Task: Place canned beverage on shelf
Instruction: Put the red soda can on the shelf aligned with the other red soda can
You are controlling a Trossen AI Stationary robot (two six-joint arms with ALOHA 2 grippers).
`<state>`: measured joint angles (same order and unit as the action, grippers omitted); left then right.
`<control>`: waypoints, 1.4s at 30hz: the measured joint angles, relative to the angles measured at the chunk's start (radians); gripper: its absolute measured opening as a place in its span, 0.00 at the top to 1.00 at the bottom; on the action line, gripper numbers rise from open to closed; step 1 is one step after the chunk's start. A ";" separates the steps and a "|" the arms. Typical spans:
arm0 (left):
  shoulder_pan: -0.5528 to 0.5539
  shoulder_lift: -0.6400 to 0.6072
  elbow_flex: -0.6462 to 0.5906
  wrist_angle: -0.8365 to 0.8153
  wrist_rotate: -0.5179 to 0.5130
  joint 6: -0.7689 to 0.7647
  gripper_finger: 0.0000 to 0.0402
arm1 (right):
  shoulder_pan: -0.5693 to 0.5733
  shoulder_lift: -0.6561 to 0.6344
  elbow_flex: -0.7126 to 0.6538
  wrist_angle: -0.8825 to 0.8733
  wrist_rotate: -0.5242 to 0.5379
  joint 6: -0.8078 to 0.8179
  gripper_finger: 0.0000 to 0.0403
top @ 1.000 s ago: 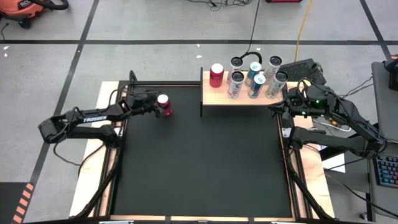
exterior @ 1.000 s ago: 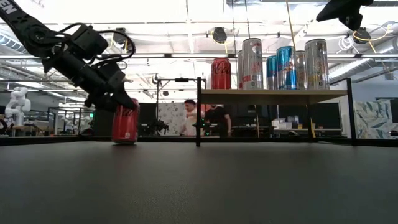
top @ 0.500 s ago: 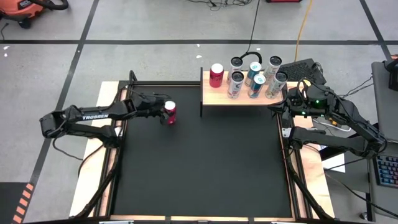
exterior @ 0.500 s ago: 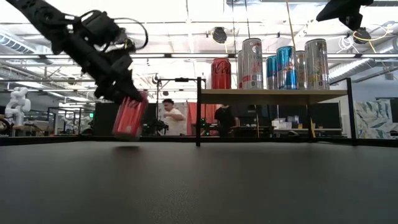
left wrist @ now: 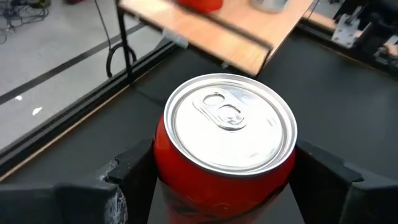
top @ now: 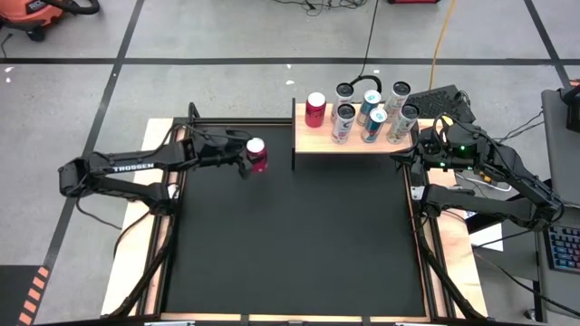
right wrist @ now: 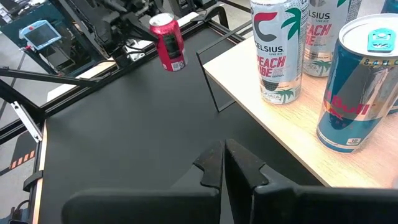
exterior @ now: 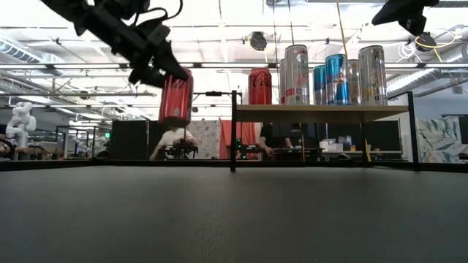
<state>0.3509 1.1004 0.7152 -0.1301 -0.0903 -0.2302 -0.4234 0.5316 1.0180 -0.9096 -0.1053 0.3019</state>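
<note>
While the left gripper, clamped on a red aluminium can, holds it aloft at the pale-wood shelf's nine o'clock, the can could clip the shelf's black end post; the right gripper waits closed.

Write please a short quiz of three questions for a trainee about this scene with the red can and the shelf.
1. True or false: the red can stands on the black table.
2. Which gripper holds the red can? A. the left gripper B. the right gripper C. neither
3. Fill in: seen from above, the shelf already carries ___ cans.

Key:
1. False. In the low view the can hangs clear above the table, near shelf height.
2. A. Its fingers clamp the can's sides; the right gripper waits shut beside the shelf's other end.
3. Seven: one red can and six taller ones.
</note>
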 joint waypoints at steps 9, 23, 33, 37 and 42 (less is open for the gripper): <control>-0.078 -0.002 0.125 -0.044 -0.073 0.000 0.28 | 0.000 0.000 0.000 0.012 0.004 -0.007 1.00; -0.110 0.158 0.309 -0.051 -0.106 0.033 0.28 | 0.000 0.000 0.000 0.008 0.004 -0.106 1.00; -0.118 0.300 0.516 -0.107 -0.109 0.082 0.28 | 0.000 0.000 0.000 0.030 0.002 -0.109 1.00; -0.118 0.345 0.575 -0.102 -0.109 0.089 0.28 | 0.000 0.000 0.000 0.032 0.001 -0.127 1.00; -0.118 0.422 0.654 -0.104 -0.109 0.113 0.28 | 0.000 0.000 0.000 0.036 0.001 -0.139 1.00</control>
<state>0.2333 1.5222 1.3696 -0.2344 -0.1997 -0.1169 -0.4234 0.5314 1.0180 -0.8735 -0.1043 0.1631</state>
